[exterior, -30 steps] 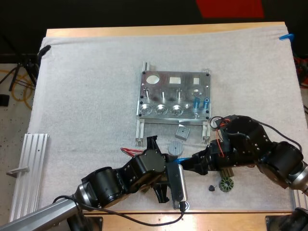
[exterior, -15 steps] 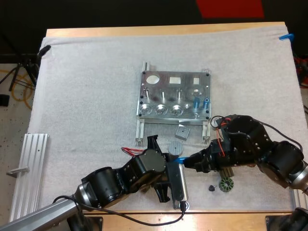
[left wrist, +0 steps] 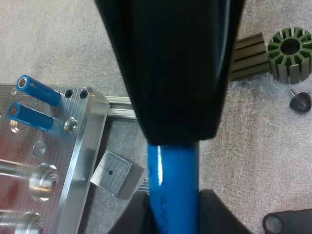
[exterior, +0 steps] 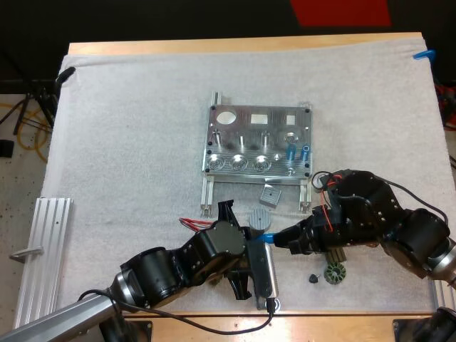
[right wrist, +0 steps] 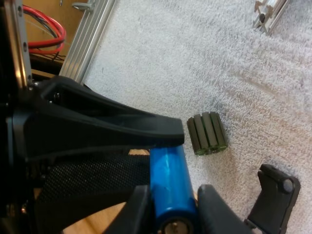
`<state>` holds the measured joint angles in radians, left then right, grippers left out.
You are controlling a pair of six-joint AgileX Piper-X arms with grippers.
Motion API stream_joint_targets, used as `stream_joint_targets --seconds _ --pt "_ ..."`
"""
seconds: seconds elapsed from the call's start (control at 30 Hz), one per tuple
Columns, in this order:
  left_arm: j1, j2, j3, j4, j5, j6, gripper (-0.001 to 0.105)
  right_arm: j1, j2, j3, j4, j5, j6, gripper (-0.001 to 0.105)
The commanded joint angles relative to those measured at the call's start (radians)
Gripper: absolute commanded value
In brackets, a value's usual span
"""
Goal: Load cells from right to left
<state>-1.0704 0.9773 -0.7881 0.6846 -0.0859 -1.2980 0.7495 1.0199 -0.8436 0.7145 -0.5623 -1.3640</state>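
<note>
Near the mat's [exterior: 128, 142] front, the left gripper [left wrist: 173, 214] and the right gripper [right wrist: 170, 204] met, each clamped on the same blue cell [exterior: 266, 236] from opposite ends. Farther back, the fixture [exterior: 246, 135] held two loaded cells [exterior: 297, 151] upright at its right end.

Right gripper [exterior: 279, 237]: it has stayed in place and closed its jaws on the blue cell since a second ago. Most of that closing falls in the first half second, and after that it barely creeps.
Blue cell [exterior: 265, 238]: now gripped by the right gripper, it has stayed in place. Its other end still sits in the left gripper.
Gap between the right gripper's jaws: narrower, and the strip of blue showing between the two grippers looks slightly shorter than before.
Right arm [exterior: 370, 214]: the wrist behind the gripper has stayed in place too.
</note>
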Motion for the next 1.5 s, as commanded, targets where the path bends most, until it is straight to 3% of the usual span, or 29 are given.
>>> stream_joint_targets --seconds 0.0,0.6,0.67,0.83,0.93,1.1,1.27,1.47 --pt "0.003 -0.008 -0.002 -0.017 -0.016 0.0 0.0 0.0 -0.004 -0.002 -0.007 -0.025 -0.008 0.002" --pt "0.003 -0.008 -0.039 0.0 -0.035 0.0 0.001 0.0 -0.004 -0.002 -0.012 -0.025 -0.023 0.002" --pt "0.003 -0.008 -0.044 0.0 -0.035 0.0 0.005 0.0 -0.004 -0.002 -0.019 -0.025 -0.023 0.002" --pt "0.003 -0.008 -0.044 0.017 -0.066 0.0 0.038 0.0 -0.004 -0.002 -0.032 -0.025 -0.023 0.002" --pt "0.003 -0.008 -0.044 0.022 -0.08 0.0 0.049 0.0 -0.004 -0.002 -0.032 -0.025 -0.023 0.002" --pt "0.003 -0.01 -0.047 0.021 -0.079 -0.001 0.056 0.0 -0.004 -0.002 -0.032 -0.015 -0.054 0.002" --pt "0.003 -0.041 -0.047 0.048 -0.112 -0.004 0.057 0.0 -0.004 -0.002 -0.028 0.026 -0.104 0.002" --pt "0.003 -0.119 -0.047 0.09 -0.15 -0.088 0.057 0.0 -0.004 -0.002 -0.019 0.069 -0.143 0.002"
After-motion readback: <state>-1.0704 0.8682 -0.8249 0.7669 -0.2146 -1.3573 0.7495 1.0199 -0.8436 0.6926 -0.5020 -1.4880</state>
